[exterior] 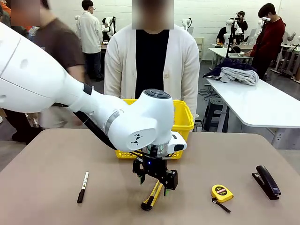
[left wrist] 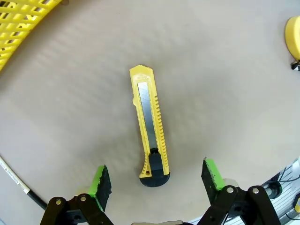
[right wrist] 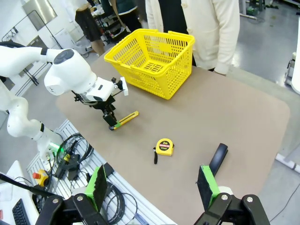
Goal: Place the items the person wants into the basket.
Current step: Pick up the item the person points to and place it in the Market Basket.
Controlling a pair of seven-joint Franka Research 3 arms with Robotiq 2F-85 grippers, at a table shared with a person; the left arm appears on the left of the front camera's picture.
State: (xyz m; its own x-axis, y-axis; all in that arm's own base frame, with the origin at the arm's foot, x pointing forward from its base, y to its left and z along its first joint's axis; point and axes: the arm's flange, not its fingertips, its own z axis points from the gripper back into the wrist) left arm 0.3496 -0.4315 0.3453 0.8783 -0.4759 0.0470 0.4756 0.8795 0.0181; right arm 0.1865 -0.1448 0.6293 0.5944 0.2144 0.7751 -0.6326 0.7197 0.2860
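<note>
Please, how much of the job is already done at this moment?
Done: nothing yet; the yellow basket looks empty. In hand: the left end effector hangs open over the yellow-and-black utility knife, not gripping it. Left: the knife, the yellow tape measure and the dark pen all lie on the table. The right end effector is open and holds nothing.

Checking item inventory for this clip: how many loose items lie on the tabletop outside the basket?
4: black-capped white marker at left, yellow-and-black utility knife under the left gripper, round yellow tape measure, black stapler at right. The white arm may hide others.
</note>
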